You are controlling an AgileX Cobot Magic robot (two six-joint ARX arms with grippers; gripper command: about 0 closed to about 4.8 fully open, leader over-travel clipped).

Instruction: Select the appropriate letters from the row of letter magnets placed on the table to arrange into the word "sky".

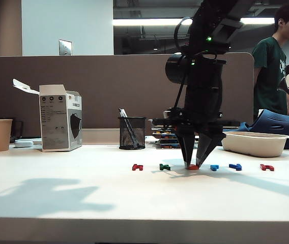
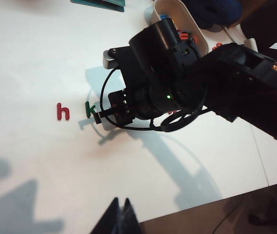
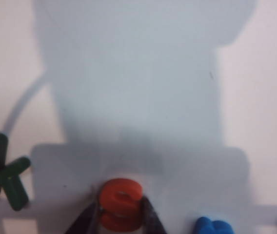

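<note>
The right gripper stands point-down at the middle of the exterior view, tips on the white table, one finger on each side of the orange-red S. In the right wrist view both fingers press the S's flanks, so it is clasped, still lying flat on the table. Its long axis runs along the gap between the fingers.

The row stretches left to right across the exterior view: a dark red letter, the green K, the S, a light blue letter, the dark blue Y, another dark red letter (all lying flat).

The left gripper shows only as dark tips at the lower edge of its own view, apparently pressed together, well above the table.
</note>
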